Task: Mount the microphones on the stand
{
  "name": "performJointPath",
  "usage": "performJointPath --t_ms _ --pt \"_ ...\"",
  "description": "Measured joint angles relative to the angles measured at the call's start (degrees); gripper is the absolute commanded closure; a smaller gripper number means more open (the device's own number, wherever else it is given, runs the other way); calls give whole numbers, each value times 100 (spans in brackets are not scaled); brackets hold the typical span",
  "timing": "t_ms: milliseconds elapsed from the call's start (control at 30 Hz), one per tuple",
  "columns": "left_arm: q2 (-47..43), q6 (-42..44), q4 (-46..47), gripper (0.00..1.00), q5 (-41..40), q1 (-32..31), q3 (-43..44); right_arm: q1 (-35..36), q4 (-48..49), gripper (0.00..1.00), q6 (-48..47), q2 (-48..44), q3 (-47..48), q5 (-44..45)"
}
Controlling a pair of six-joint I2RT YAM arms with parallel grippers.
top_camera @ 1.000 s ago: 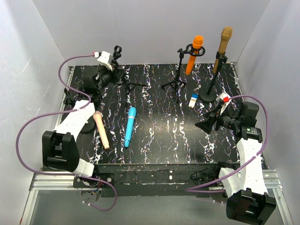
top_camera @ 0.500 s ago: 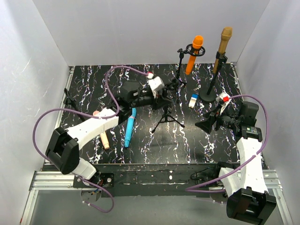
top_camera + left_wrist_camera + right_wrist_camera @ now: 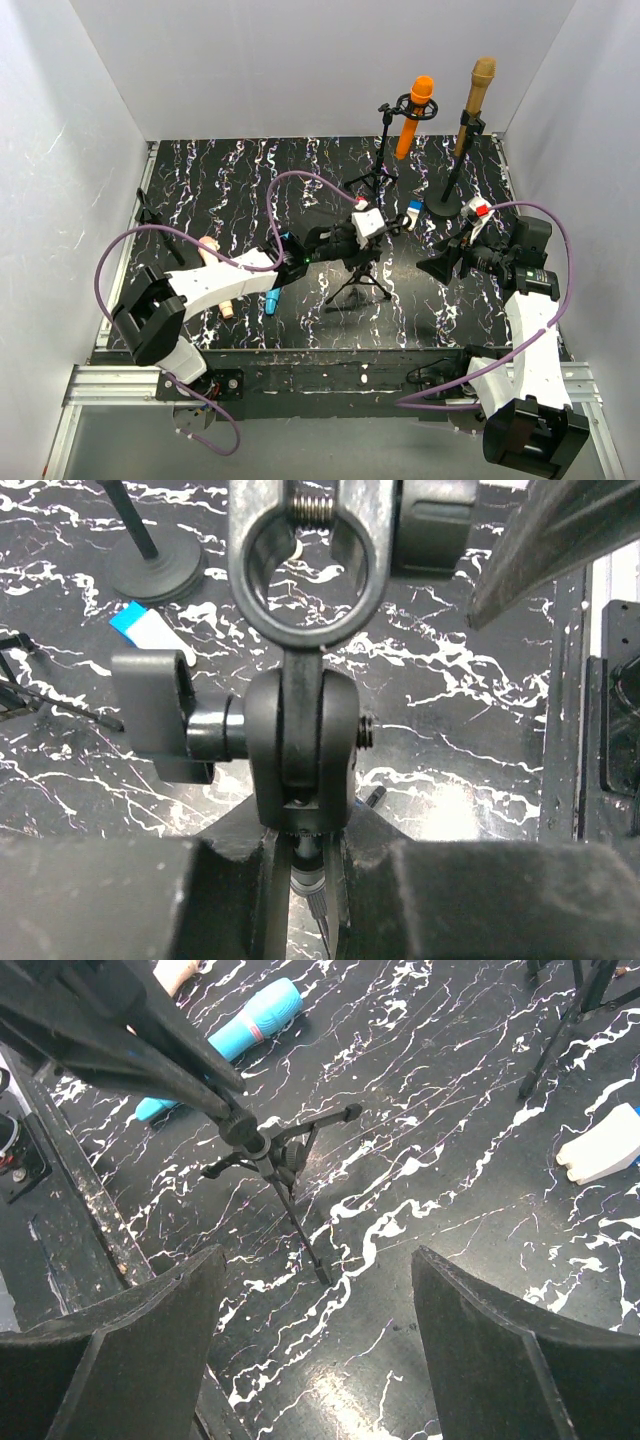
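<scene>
While the left end effector [image 3: 347, 240] is clamped shut on the tripod stand [image 3: 356, 280] over the counter [image 3: 220, 190] and the right end effector [image 3: 437, 267] hangs wide open, empty, the light blue microphone [image 3: 272, 299], lying partly under the left arm [image 3: 215, 283], looks rigid, light, slick: pinch mid-body.

The table [image 3: 200, 190] is finished in black with white marble-like veining and a slight sheen. The tripod stand [image 3: 265, 1150] is built of matt black parts. Its clip [image 3: 300, 740] looks like smooth moulded plastic, and a bright metal spring [image 3: 313, 502] is set at the top. The light blue microphone [image 3: 240, 1035] is seen as smooth, satiny plastic. A metallic lustre is shown by the gold-bronze microphone [image 3: 477, 95]. The enclosure walls [image 3: 300, 60] are matt white.
</scene>
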Motion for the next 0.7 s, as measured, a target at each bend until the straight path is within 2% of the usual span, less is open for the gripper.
performJointPath --t_ms 133,300,400,500,700 --pt "0 28 225 100 -254 -85 -195 0 0 18 -13 2 0 0" --pt "-9 -33 645 64 -557 -83 -442 0 2 18 -15 2 0 2" --pt "-28 -133 758 47 -811 -81 -643 0 0 18 -15 2 0 2" --pt "-127 -275 800 35 -1016 -81 -756 0 2 18 -17 2 0 2" --pt "-516 -551 525 20 -1311 -81 -876 -2 0 18 -17 2 0 2"
